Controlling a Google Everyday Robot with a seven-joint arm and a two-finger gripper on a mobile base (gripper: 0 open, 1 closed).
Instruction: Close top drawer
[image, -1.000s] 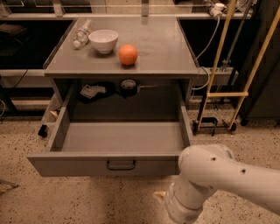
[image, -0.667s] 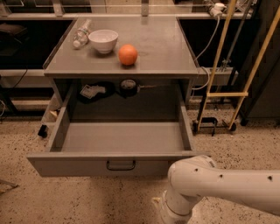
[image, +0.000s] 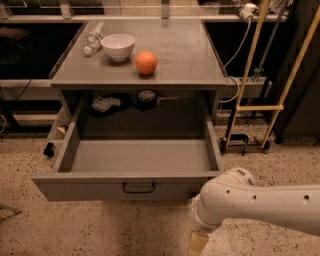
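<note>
The drawer (image: 85, 186) is standing pulled far out from under the bench (image: 187, 55), with its flat front panel facing the viewer and its long axis running left to right. The handle (image: 138, 187) is sitting at the middle of that panel. The arm (image: 260, 202) is reaching in from the right of the drawer and is overlapping the drawer's right front corner. The pincer (image: 199, 246) is hanging below and just in front of the drawer's right end, so the panel is lying behind it and the handle up and to its left. In all likelihood, closing is calling for a push on the panel straight back, across its long axis. The pincer is being cut off by the lower edge, but it is standing open and clear of the drawer. Small things in the dark recess behind the drawer are hard to make out.
</note>
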